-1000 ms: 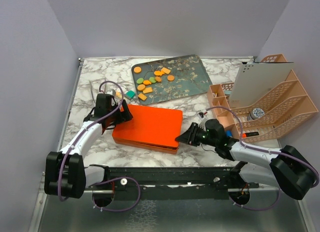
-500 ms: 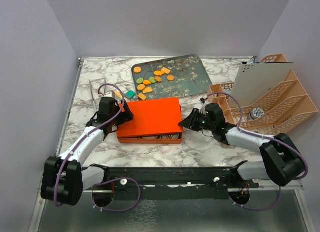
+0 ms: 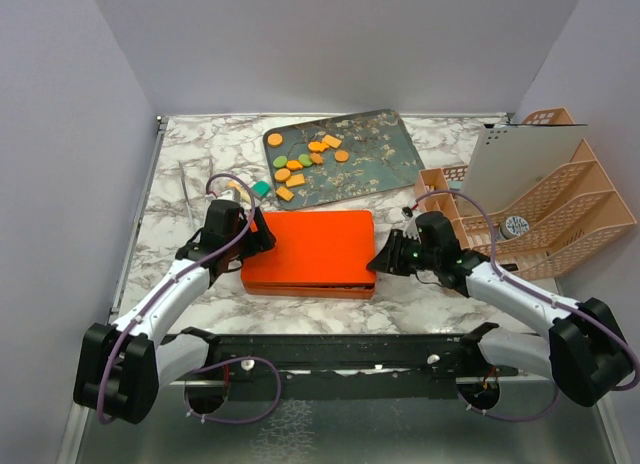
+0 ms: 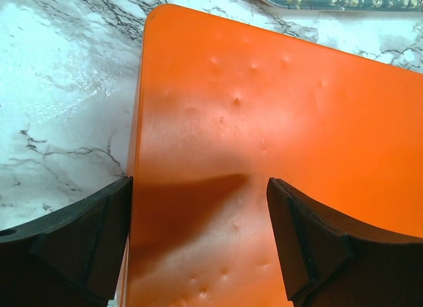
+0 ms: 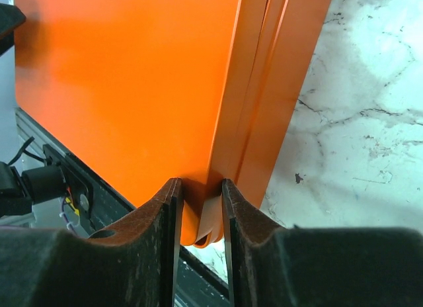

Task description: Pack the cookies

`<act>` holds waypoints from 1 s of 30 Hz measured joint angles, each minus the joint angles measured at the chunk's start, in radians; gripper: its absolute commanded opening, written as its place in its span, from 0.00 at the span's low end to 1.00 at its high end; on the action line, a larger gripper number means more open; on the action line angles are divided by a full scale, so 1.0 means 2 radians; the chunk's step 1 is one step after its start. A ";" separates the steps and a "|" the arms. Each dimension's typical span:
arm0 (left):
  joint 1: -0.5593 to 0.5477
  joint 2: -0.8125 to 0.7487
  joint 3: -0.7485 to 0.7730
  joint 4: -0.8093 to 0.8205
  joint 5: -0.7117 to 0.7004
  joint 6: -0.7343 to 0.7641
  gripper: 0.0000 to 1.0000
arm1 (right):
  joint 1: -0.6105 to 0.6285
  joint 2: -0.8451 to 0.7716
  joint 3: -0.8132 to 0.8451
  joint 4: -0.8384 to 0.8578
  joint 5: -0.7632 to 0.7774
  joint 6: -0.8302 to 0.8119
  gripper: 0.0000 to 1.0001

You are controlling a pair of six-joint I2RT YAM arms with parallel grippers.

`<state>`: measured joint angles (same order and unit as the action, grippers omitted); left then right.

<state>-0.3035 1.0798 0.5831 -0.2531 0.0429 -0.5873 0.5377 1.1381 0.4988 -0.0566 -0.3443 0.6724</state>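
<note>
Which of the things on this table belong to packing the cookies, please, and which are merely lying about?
For the job: cookies, floral tray holding them, orange box.
Lying about: teal block, peach file rack, white sheet in it.

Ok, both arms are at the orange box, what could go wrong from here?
The right gripper pinches only a thin lip at the edge of the orange box; that small hold may slip. The left gripper stands open at the other end, not clamped, so the box could swing if pulled. The tray of cookies lies close behind; a shove could bump it.
</note>
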 measured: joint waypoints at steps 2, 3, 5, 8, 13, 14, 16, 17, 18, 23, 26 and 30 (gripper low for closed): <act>0.000 -0.003 -0.001 -0.002 0.001 0.000 0.84 | 0.001 0.000 0.003 -0.010 -0.003 -0.003 0.32; 0.000 -0.005 -0.002 -0.004 0.001 0.000 0.84 | 0.002 -0.001 0.004 -0.014 -0.004 -0.004 0.33; -0.001 -0.007 -0.002 -0.008 0.003 -0.001 0.84 | 0.003 -0.005 0.006 -0.025 -0.006 -0.006 0.34; -0.006 -0.012 -0.004 -0.012 0.009 -0.002 0.84 | 0.004 -0.015 0.007 -0.045 -0.007 -0.011 0.36; -0.009 -0.027 -0.014 -0.013 0.017 -0.006 0.85 | 0.006 -0.023 0.008 -0.068 -0.012 -0.019 0.40; -0.009 -0.031 -0.017 -0.013 0.018 -0.007 0.86 | 0.006 -0.023 0.008 -0.070 -0.013 -0.019 0.41; -0.009 -0.038 -0.023 -0.013 0.020 -0.010 0.87 | 0.007 -0.023 0.008 -0.073 -0.014 -0.020 0.45; -0.010 -0.046 -0.027 -0.013 0.020 -0.012 0.88 | 0.007 -0.023 0.008 -0.074 -0.015 -0.020 0.48; -0.010 -0.050 -0.029 -0.013 0.021 -0.014 0.89 | 0.009 -0.023 0.008 -0.075 -0.016 -0.021 0.50; -0.015 -0.082 -0.042 -0.023 0.023 -0.032 0.92 | 0.012 -0.023 0.011 -0.089 -0.015 -0.026 0.59; -0.017 -0.102 -0.047 -0.033 0.024 -0.043 0.92 | 0.013 -0.027 0.013 -0.096 -0.012 -0.028 0.63; -0.019 -0.116 -0.056 -0.038 0.026 -0.057 0.92 | 0.013 -0.031 0.013 -0.099 -0.010 -0.031 0.64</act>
<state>-0.3408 0.8486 0.4721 -0.3294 0.0944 -0.7010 0.5632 1.0767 0.5251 -0.2554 -0.3637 0.6094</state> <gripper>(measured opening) 0.922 0.635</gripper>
